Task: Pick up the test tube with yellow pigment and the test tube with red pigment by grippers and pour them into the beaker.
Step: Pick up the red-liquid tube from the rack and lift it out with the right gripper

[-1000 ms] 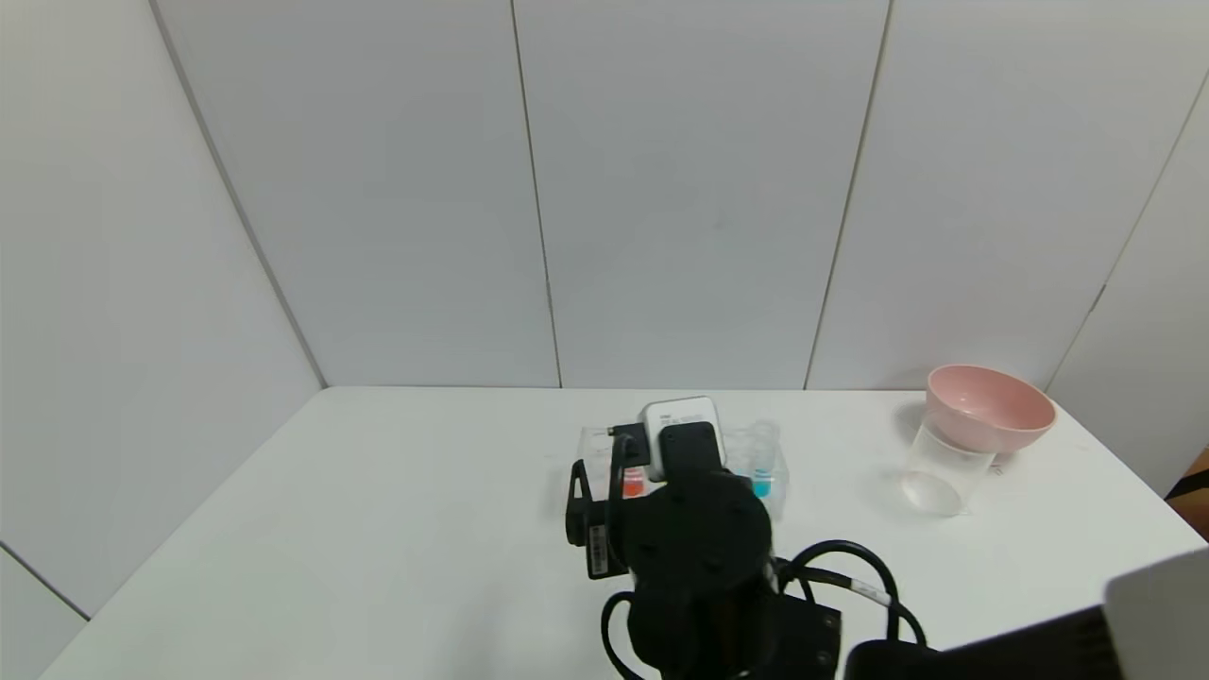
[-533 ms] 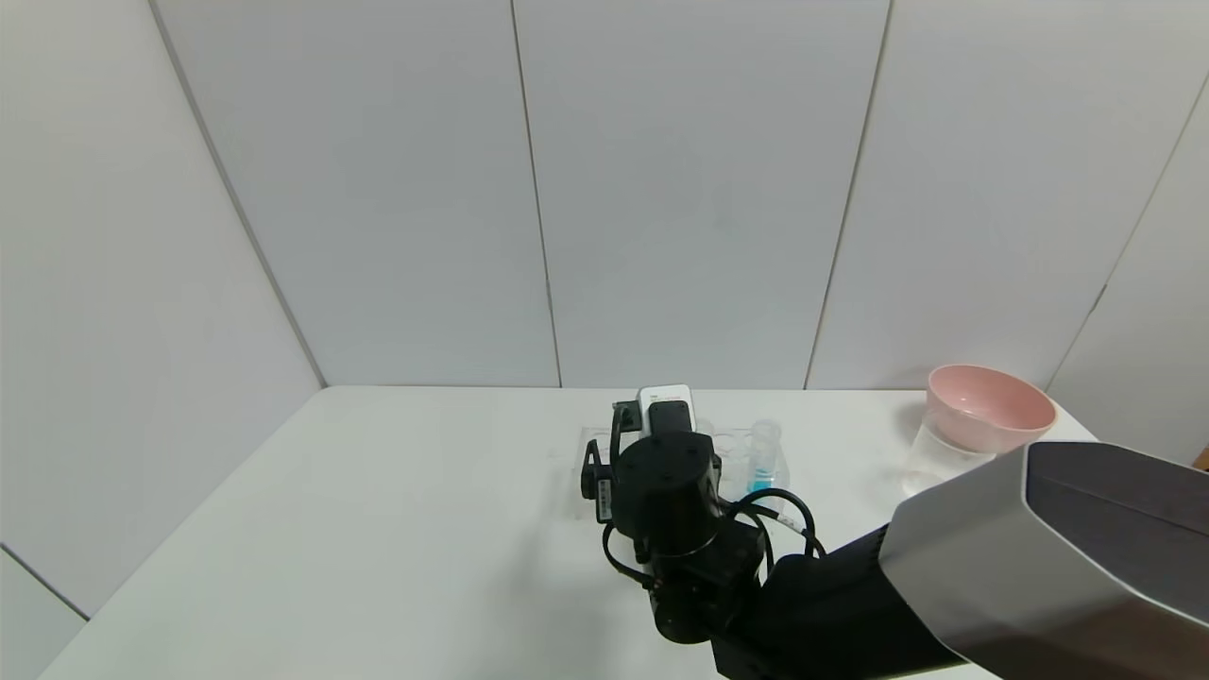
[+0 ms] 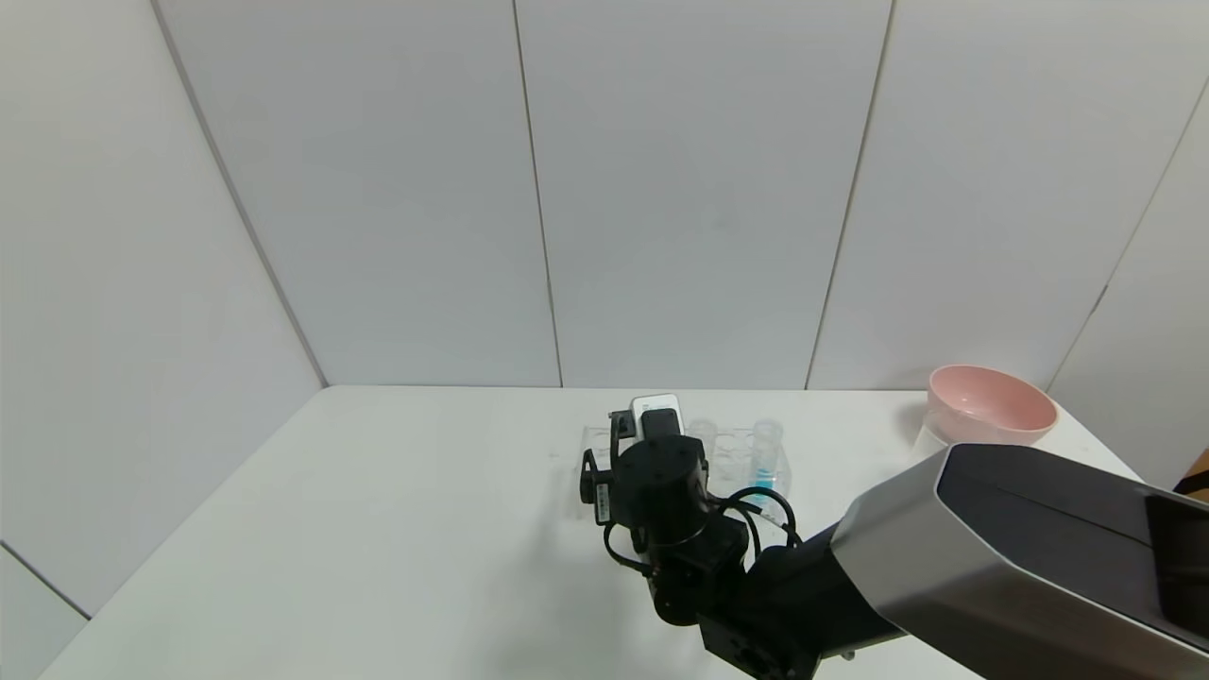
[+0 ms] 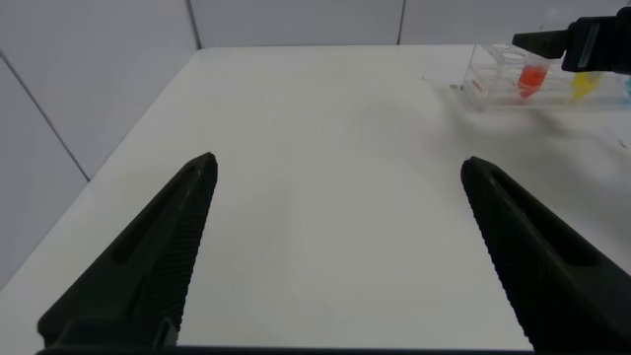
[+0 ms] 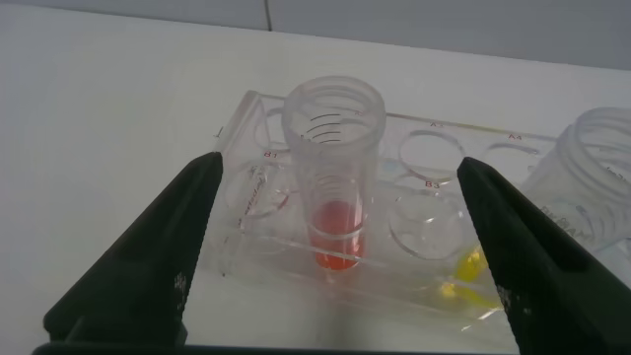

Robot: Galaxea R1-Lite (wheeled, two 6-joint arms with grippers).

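Two spread fingers of the right gripper [image 5: 335,247] flank, without touching, the test tube with red pigment [image 5: 333,177], upright in its rack [image 5: 246,222] (ready for grasping); left gripper [image 4: 335,247] idles open.

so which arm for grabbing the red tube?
Right. Its hand is open at the rack, fingers either side of the red tube. The left hand is open over bare table, far from the rack.

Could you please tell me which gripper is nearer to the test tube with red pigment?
The right gripper: its open fingers flank the test tube with red pigment in the rack. The left gripper hangs open far away across the table.
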